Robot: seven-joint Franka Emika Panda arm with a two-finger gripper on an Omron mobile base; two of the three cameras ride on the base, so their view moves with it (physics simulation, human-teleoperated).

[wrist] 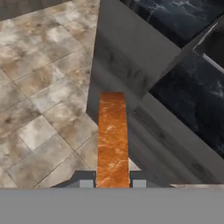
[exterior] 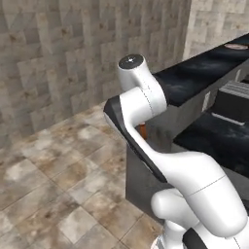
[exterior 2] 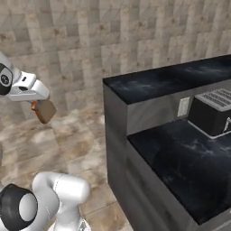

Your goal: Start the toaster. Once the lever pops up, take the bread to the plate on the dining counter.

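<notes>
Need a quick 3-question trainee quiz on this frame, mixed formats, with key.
1. True or false: the two-finger gripper is shut on the small orange-brown bread slice.
2. Multiple choice: the black boxy toaster stands on: A) the stone floor B) the lower black counter C) the high black marbled dining counter.
3. Fill in: the round plate with a reddish-brown rim lies on the ___ counter.

Key: 1 true; 2 B; 3 dining.

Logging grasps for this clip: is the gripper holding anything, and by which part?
Yes. The gripper is shut on the bread, pinching its end nearest the hand across the two flat faces; the rest sticks out beyond the fingertips.
</notes>
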